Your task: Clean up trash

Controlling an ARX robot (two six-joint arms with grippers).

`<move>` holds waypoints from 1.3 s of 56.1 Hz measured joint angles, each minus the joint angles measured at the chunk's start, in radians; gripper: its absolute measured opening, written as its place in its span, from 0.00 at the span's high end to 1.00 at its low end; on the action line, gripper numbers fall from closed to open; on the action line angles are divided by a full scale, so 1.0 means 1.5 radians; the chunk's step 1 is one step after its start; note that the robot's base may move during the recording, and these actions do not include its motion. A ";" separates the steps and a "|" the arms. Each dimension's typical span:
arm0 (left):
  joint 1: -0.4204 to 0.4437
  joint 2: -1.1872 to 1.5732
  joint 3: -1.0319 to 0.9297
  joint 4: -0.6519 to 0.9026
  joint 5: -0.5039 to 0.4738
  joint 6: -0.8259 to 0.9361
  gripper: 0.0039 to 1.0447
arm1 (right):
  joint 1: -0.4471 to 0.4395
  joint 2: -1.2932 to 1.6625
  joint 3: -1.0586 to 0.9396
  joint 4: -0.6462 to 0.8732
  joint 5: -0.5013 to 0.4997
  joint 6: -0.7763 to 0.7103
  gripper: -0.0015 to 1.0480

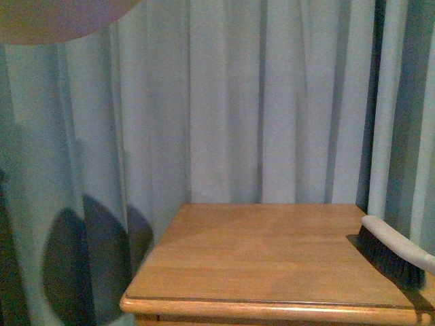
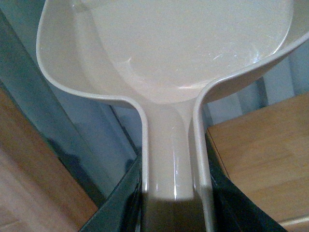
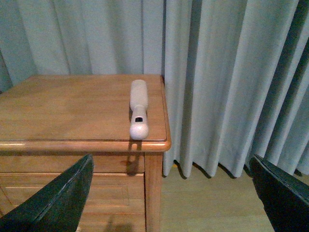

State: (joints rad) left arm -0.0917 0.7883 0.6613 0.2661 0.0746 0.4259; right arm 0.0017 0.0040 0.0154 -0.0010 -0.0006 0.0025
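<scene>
No tissue wad shows in any view. My left gripper [image 2: 171, 203] is shut on the handle of a cream plastic dustpan [image 2: 169, 53], whose pan fills the left wrist view and looks empty. A corner of the pan [image 1: 47, 17] shows at the upper left of the front view. My right gripper [image 3: 176, 193] is open and empty, held off the table's front right corner, above the floor. A hand brush with a white handle [image 3: 138, 108] lies near the wooden table's right edge; its black bristles [image 1: 391, 258] show in the front view.
A wooden bedside table [image 1: 272, 251] with a drawer front [image 3: 63, 193] stands against pale curtains [image 1: 272, 102]. Wooden floor [image 3: 207, 203] lies to its right. A table corner [image 2: 260, 154] shows beside the dustpan handle.
</scene>
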 joint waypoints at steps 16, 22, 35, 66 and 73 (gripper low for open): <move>0.143 -0.203 -0.110 -0.079 0.163 -0.107 0.73 | 0.000 0.000 0.000 0.000 0.000 0.000 0.07; 0.163 -0.219 -0.114 -0.082 0.172 -0.131 0.73 | 0.116 0.075 0.012 -0.002 0.354 -0.040 0.07; 0.164 -0.219 -0.114 -0.082 0.176 -0.139 0.73 | 0.119 0.244 0.097 0.023 0.430 -0.009 0.07; 0.164 -0.219 -0.114 -0.082 0.176 -0.141 0.73 | 0.075 0.899 0.676 -0.254 0.107 0.205 0.07; 0.164 -0.219 -0.114 -0.082 0.175 -0.141 0.73 | 0.080 0.985 0.747 -0.290 0.089 0.220 0.07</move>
State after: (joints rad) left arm 0.1547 0.4595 0.4908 0.1429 0.3378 0.2146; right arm 0.1215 1.4818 1.1358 -0.4355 0.1326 0.3321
